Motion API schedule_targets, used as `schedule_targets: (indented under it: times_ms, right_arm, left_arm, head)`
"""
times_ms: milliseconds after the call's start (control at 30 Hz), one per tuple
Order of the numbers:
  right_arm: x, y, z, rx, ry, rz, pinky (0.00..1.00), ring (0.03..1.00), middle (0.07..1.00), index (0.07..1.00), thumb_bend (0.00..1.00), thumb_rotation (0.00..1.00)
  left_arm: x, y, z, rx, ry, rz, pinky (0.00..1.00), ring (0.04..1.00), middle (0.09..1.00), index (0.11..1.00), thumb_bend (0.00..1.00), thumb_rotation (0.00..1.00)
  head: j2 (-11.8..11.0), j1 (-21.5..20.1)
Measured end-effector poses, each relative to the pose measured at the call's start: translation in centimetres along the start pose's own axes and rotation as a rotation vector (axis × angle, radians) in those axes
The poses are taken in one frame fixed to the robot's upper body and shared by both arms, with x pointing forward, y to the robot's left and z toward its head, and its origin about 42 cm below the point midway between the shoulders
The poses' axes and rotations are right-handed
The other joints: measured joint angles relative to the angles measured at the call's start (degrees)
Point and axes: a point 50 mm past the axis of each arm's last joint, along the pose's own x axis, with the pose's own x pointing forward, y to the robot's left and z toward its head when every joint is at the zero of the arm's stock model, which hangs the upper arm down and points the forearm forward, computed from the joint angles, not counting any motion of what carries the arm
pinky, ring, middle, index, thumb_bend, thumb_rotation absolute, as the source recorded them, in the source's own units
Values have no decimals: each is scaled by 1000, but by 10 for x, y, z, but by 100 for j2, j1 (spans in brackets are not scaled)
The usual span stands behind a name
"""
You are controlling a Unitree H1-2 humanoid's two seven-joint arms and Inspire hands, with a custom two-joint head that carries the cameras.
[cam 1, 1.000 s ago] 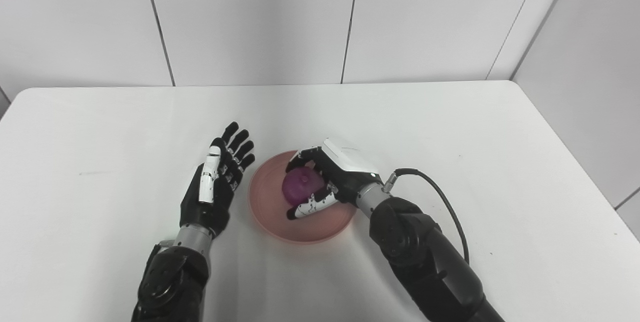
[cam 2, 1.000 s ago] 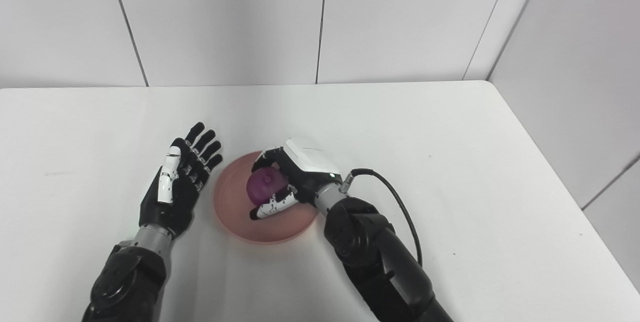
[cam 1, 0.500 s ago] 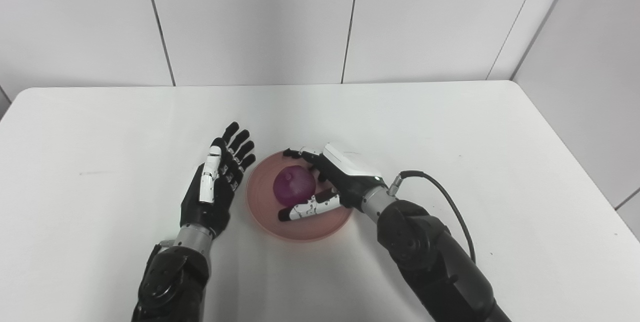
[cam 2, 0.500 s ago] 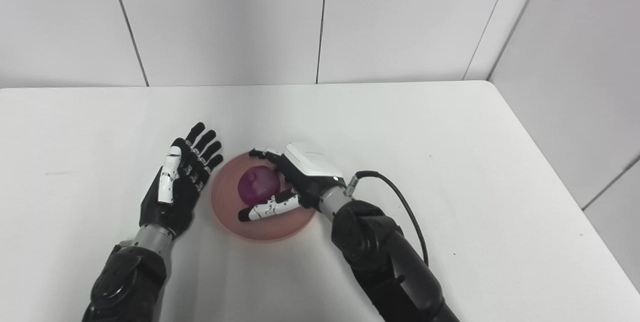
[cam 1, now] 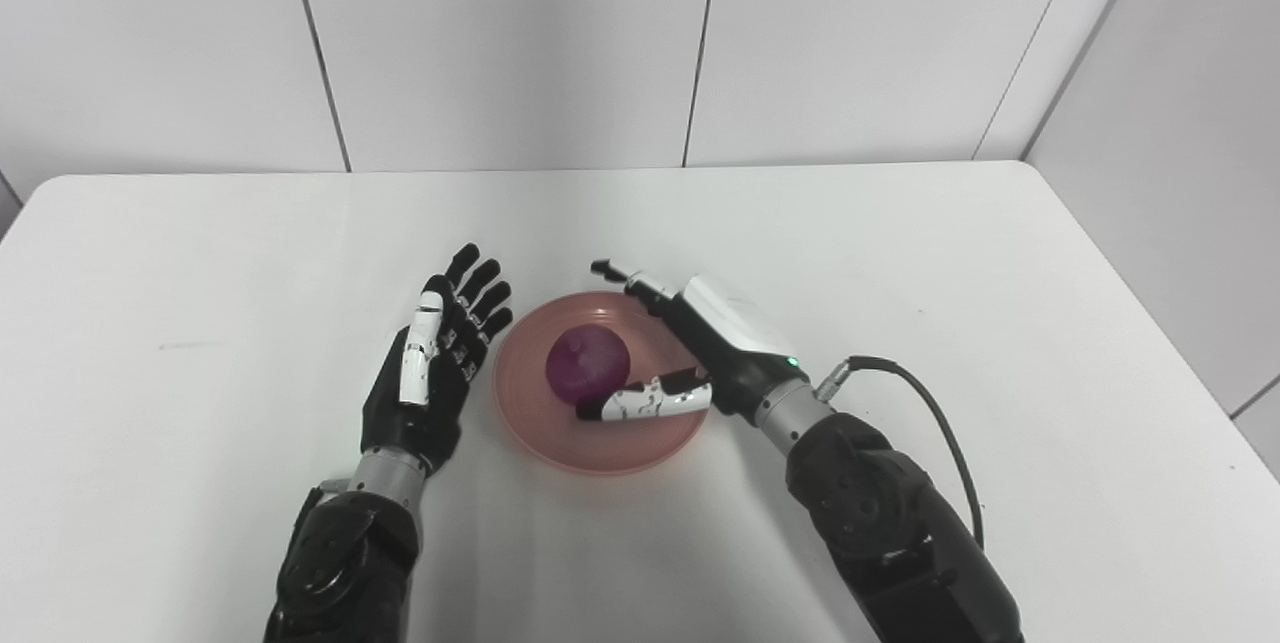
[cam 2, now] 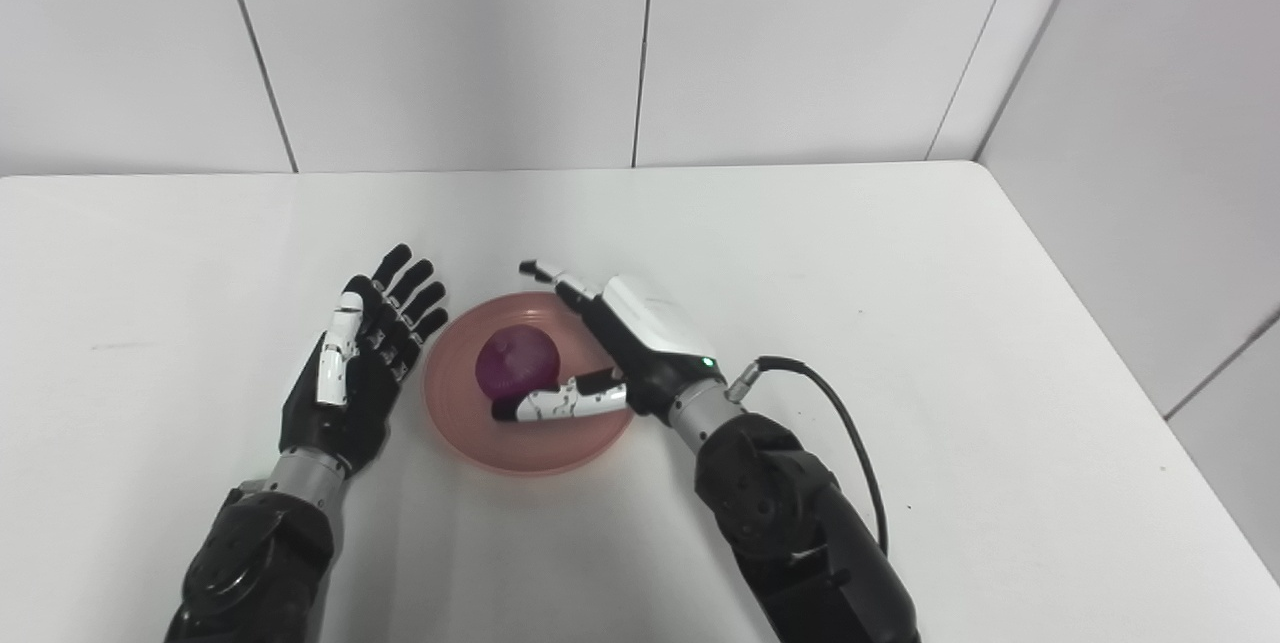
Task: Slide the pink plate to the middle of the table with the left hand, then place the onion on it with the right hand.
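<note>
From my remote seat I see the round purple onion [cam 1: 587, 364] sitting on the shallow pink round plate [cam 1: 530, 418], a little toward the plate's far-left part, and the plate lies near the middle of the white surface [cam 1: 900, 253]. My right hand [cam 1: 705, 343] is released: fingers spread above the plate's far-right rim, thumb lying low over the plate just beside the onion, holding nothing. My left hand [cam 1: 430, 358] is also empty, flat and splayed just left of the plate, apart from its rim as far as I can tell.

What worries me now is the thumb. It sits so close to the onion's near side (I cannot tell whether they touch) that a careless pull-back across the plate could nudge the onion and set it rolling; it is round and the plate's rim is low, so it could roll off on the left. The right wrist is also low over the plate's right rim, so dragging back rather than lifting could catch the rim and shove the plate off centre. I judge a lift first, then retreat, is safest.

A second ago the right hand was wrapped around the onion over the plate; since then the fingers have opened and the hand has drawn back right of the onion, which now rests alone. The left hand has not moved.
</note>
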Motion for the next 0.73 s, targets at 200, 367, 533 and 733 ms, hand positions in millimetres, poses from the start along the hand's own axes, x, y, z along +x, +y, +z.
schedule_targets:
  times_ms: [200,367,533,733]
  right_arm:
    - [-13,-10,1,65,-34,-58,809,870,914,931,1000,639]
    - [-22,-22,-6,121,-50,-182,810,880,903,918,1000,620]
    - [-32,-26,-15,182,-41,-283,754,908,939,943,1000,621]
    - [-41,-22,-21,150,16,-387,971,861,918,946,971,803]
  left_arm:
    - [0,0,0,-1,0,0,939,938,944,926,423,1000]
    - [0,0,0,-5,-1,0,946,943,948,928,417,1000]
    - [0,0,0,-6,-1,1,951,943,950,934,419,1000]
    - [0,0,0,-5,0,-1,953,944,951,936,425,1000]
  head:
    - [0,9]
    - [-9,0]
    - [-9,9]
    - [-18,9]
